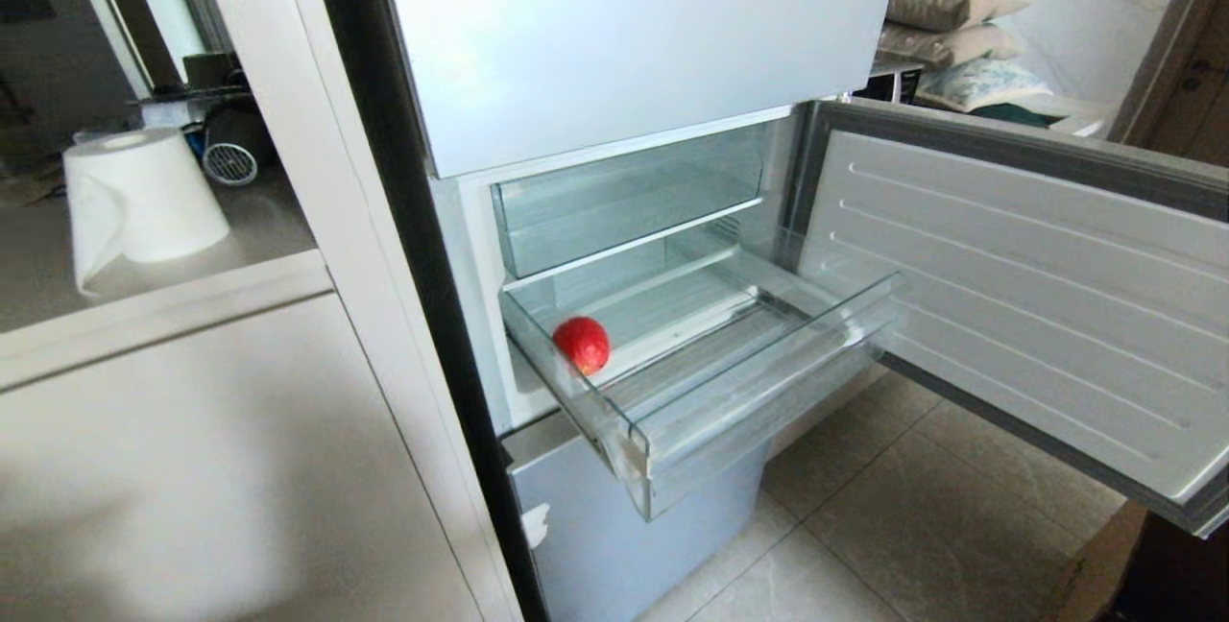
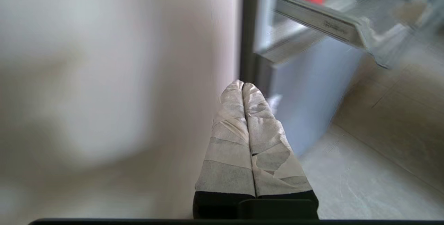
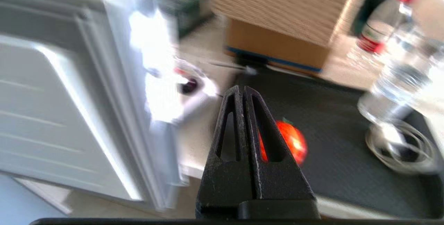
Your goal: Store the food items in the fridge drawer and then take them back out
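One red fruit lies in the pulled-out fridge drawer, near its left front corner, and one orange-red fruit rests on a dark mat beside two clear bottles. Neither arm shows in the head view. Pointing toward the mat, the right gripper has its fingers pressed together on nothing, just short of that fruit; the left gripper, tape-wrapped and likewise closed and empty, hangs low by the fridge's lower front.

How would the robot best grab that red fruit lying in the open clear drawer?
Probably from above, fingers closing across the widest part of the red fruit. It is round and lies low near the left wall of the fridge drawer, whose open top leaves the only easy approach.
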### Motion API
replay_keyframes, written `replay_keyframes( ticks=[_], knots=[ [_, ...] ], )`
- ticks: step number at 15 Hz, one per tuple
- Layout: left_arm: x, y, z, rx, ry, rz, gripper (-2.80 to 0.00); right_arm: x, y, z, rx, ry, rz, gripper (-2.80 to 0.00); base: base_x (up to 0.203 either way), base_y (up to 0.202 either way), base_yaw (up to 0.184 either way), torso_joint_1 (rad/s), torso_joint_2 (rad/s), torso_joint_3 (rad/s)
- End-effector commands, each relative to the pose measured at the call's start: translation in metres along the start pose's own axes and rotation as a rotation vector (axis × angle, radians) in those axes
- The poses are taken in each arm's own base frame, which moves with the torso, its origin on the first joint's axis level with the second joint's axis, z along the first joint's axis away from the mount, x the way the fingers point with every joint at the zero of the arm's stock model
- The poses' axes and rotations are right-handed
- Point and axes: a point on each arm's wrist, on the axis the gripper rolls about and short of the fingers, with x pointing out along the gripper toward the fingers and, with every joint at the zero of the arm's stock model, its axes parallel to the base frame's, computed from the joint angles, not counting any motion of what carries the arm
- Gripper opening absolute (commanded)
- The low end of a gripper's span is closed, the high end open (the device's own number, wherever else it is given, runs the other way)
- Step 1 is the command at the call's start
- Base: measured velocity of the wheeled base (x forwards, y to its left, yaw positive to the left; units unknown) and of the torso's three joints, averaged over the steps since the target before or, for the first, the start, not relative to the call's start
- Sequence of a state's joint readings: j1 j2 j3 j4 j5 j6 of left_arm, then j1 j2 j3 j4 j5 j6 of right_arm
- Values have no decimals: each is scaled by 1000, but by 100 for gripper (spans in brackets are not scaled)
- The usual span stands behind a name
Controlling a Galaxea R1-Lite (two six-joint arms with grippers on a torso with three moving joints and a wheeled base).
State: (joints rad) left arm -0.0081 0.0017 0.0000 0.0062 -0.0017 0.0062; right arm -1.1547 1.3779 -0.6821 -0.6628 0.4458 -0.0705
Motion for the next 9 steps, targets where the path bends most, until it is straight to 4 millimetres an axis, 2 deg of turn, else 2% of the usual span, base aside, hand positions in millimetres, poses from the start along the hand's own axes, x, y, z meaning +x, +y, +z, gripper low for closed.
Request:
replay_keyframes(
  ticks=[1, 4, 6, 9],
  knots=[
    [0, 0, 0, 0, 1, 0, -280, -1, 1, 2, -5, -10, 4, -280, -9, 3, 125, 178, -388, -188],
    [0, 0, 0, 0, 1, 1, -280, -6, 3, 6, -12, -29, 4, -280, -2, -9, 175, 187, -368, -192],
    [0, 0, 0, 0, 1, 1, -280, -9, 4, 9, -17, -39, 10, -280, 0, -10, 159, 45, -92, -42],
    [0, 0, 0, 0, 1, -1, -280, -12, 9, 12, -28, -60, 147, -280, -1, -4, 61, 8, -7, -3]
  ],
)
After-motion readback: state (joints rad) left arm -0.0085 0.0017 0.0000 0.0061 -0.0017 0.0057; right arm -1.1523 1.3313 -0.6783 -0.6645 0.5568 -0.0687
